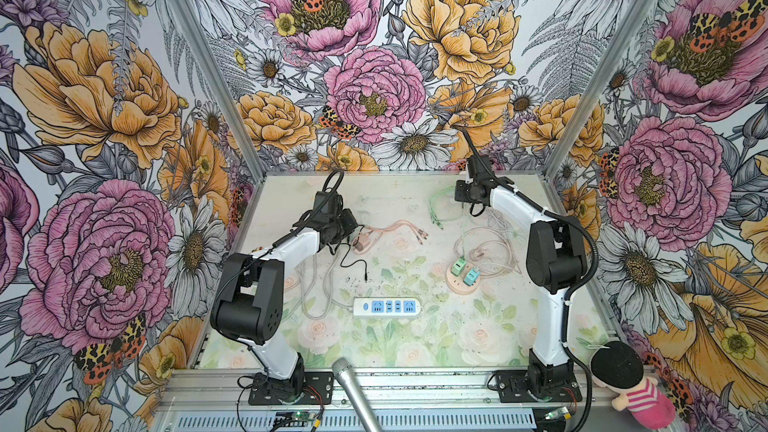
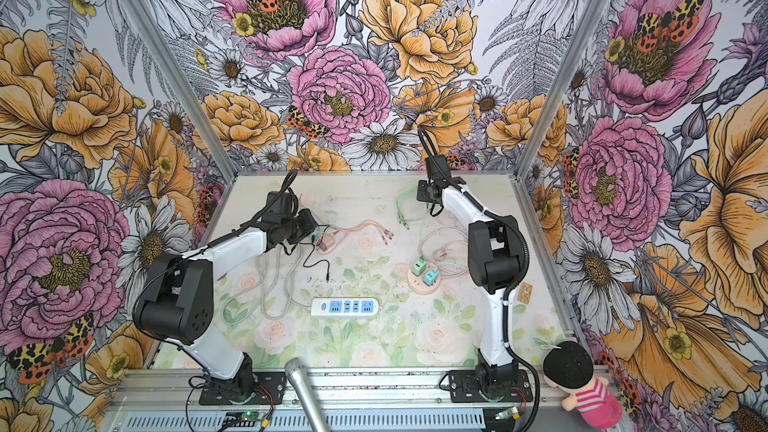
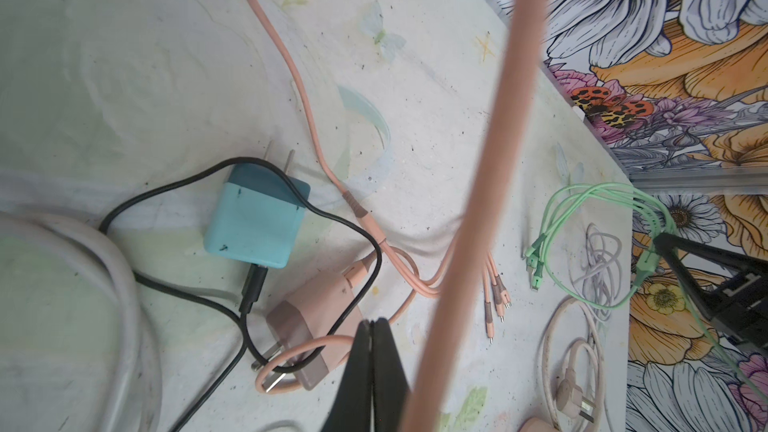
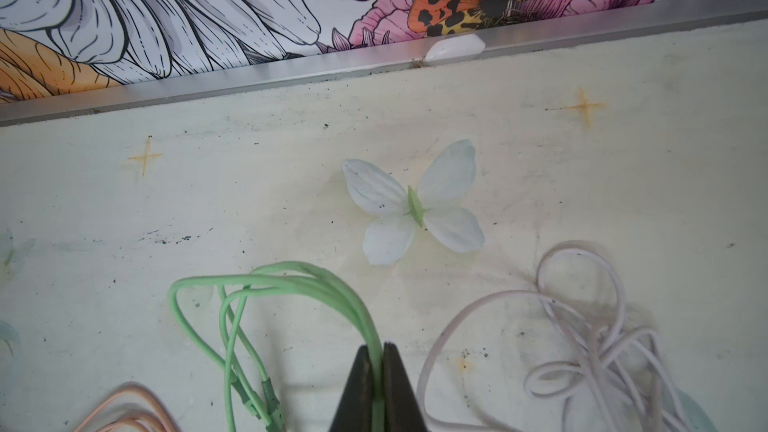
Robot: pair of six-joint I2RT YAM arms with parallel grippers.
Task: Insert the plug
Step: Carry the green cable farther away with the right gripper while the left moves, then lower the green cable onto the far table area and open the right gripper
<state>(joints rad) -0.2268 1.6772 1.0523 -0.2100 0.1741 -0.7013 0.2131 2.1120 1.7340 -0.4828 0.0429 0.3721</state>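
Note:
A pink plug [image 3: 316, 317] and a teal plug [image 3: 257, 218] lie on the table with a black cable [image 3: 166, 193] looped over them. My left gripper [image 3: 372, 322] hovers at the pink plug's edge, shut, with nothing seen between its tips; a blurred pink cable [image 3: 490, 160] crosses close to the camera. The white power strip [image 1: 387, 307] with blue sockets lies at front centre. My right gripper [image 4: 378, 347] is near the back wall, shut on the green cable [image 4: 332, 284]. In both top views the grippers [image 1: 355, 234] [image 2: 424, 197] are far apart.
A round pink socket [image 1: 463, 280] carries a green plug [image 1: 458, 265] and a teal plug [image 1: 471, 276]. Tangled white cable [image 4: 582, 347] lies beside the right gripper. The strip's thick white cord [image 1: 316, 284] loops under the left arm. A microphone [image 1: 353, 388] and a doll [image 1: 631, 384] sit at the front.

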